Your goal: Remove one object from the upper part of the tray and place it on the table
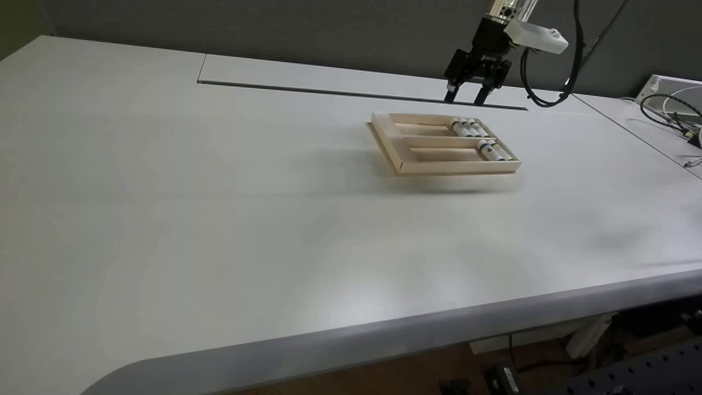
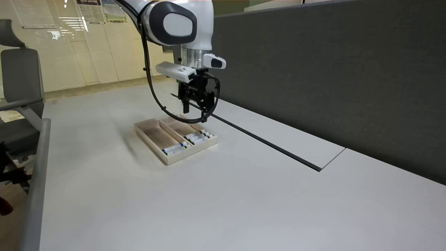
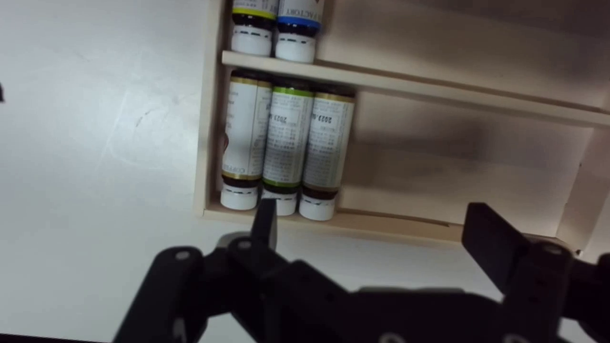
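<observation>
The pale wooden tray lies flat on the white table. Three small white-capped bottles lie side by side at one end of one compartment. Two more such bottles lie in the neighbouring compartment. In the wrist view the three are a gold-banded bottle, a green-banded bottle and another gold-banded bottle. My gripper is open and empty, above the table beside the tray's three-bottle side. One finger overlaps the green-banded bottle's cap in the wrist view.
A thin dark slot runs along the table near a dark grey partition. Cables and a white box are at the table's far corner. A grey chair stands at the table's edge.
</observation>
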{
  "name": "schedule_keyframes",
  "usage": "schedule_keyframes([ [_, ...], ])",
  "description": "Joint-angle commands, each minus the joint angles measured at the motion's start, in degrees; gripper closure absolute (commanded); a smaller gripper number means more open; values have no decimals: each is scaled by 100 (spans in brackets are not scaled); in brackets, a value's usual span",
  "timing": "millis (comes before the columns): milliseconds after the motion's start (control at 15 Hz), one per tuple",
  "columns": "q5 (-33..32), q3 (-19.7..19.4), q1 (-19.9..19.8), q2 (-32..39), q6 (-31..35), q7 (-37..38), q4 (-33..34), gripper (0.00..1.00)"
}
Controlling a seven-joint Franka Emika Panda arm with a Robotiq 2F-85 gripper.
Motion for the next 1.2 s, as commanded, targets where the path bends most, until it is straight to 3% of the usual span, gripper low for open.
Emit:
schedule_keyframes([
  [0,-146,9,44,78,69,398,13,0],
  [1133,-113,114,98,416,-1,581,79,0],
])
